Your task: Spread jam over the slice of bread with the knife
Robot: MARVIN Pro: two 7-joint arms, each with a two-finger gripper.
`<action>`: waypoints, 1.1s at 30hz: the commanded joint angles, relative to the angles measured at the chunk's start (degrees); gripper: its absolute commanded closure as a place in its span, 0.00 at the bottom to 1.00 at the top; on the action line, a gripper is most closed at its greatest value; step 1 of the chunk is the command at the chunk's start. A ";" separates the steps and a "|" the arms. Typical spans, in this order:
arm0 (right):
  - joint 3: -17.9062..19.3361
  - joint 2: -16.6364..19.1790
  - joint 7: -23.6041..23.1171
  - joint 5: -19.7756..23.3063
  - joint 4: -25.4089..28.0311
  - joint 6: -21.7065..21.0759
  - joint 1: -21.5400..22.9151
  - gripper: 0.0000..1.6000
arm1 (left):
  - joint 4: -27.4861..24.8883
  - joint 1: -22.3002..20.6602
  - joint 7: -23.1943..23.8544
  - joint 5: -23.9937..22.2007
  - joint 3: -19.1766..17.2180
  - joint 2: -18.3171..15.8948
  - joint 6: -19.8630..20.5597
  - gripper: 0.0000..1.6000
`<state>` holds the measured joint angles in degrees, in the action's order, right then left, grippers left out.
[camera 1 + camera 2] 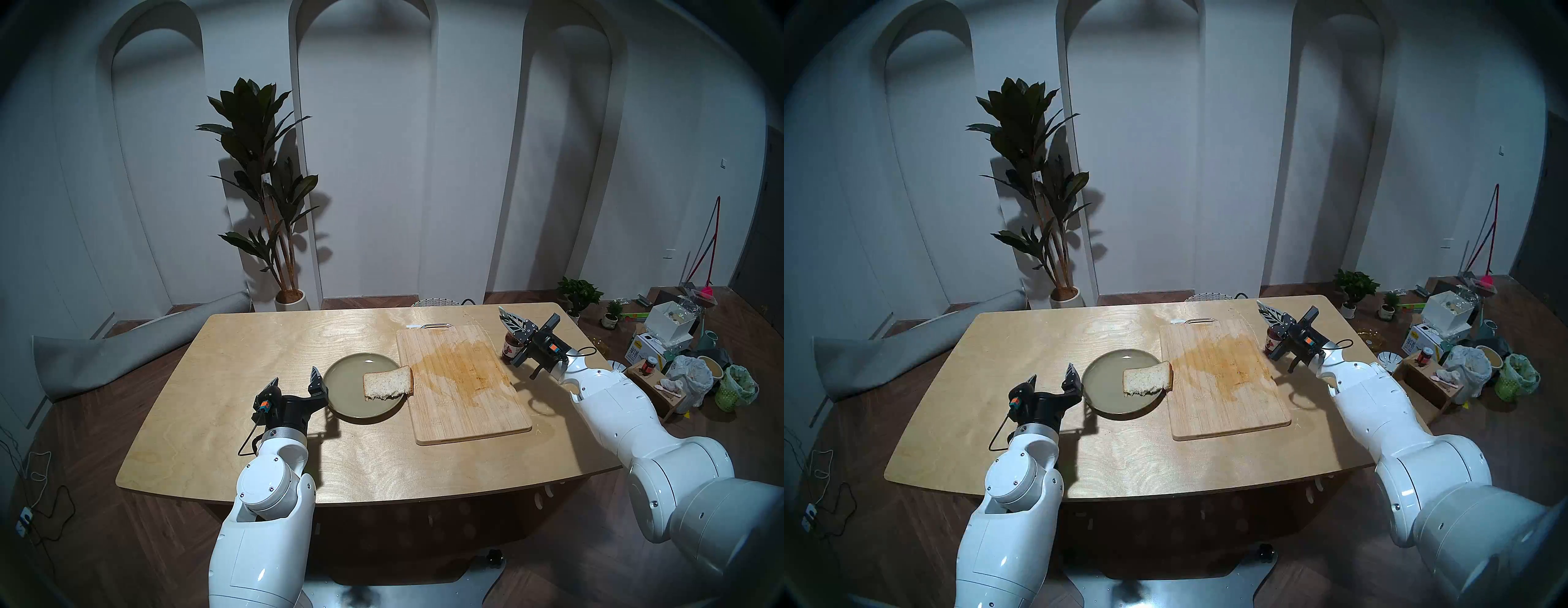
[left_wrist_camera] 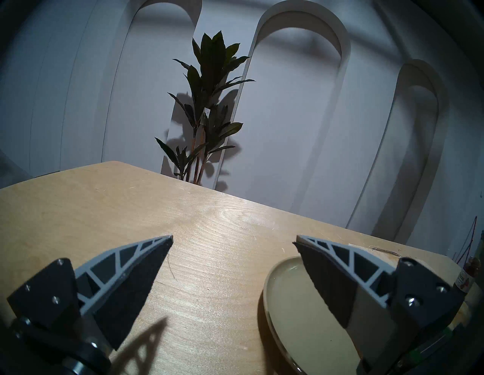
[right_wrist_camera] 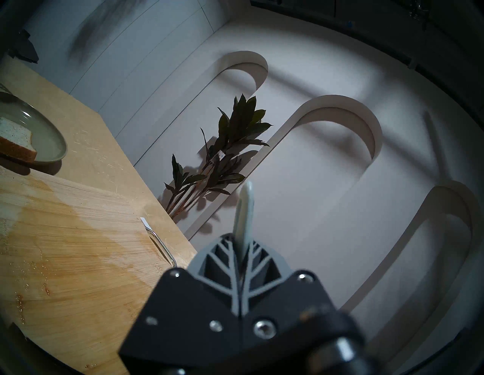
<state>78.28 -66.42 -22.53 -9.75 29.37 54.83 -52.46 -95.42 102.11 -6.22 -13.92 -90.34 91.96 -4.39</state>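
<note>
Head stereo views give us the wooden tabletop (image 1: 254,407) first, with our two arms reaching over its near edge. A stained cutting board (image 1: 462,382) lies toward the right side, its metal handle at the far edge. Just left of it sits the green plate (image 1: 343,382), and the slice of bread (image 1: 388,383) rests on the plate's right part, one corner overhanging the rim toward the board.

Our left gripper (image 1: 292,380) hovers level at the plate's left rim, fingers spread wide with nothing between them; its wrist view shows the right finger (image 2: 327,275) over the plate (the bread is hidden there).

Our right gripper (image 1: 513,325) is raised above the tabletop's far right corner, fingers pressed together on the knife (image 3: 245,209), whose pale handle sticks out beyond the fingertips. We cannot see the blade in any view.

Beside that gripper, just off the board's right edge, stands the jam (image 1: 510,346) in its small jar, partly hidden by the fingers.
</note>
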 commanded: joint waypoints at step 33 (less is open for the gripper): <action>-2.29 2.16 -1.00 0.93 4.37 0.17 2.98 1.00 | -0.21 -1.13 -0.36 -0.85 0.48 0.07 -1.09 0.00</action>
<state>76.01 -64.81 -23.39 -9.30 32.01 54.82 -51.46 -94.67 101.71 -6.37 -14.68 -89.85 91.93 -4.66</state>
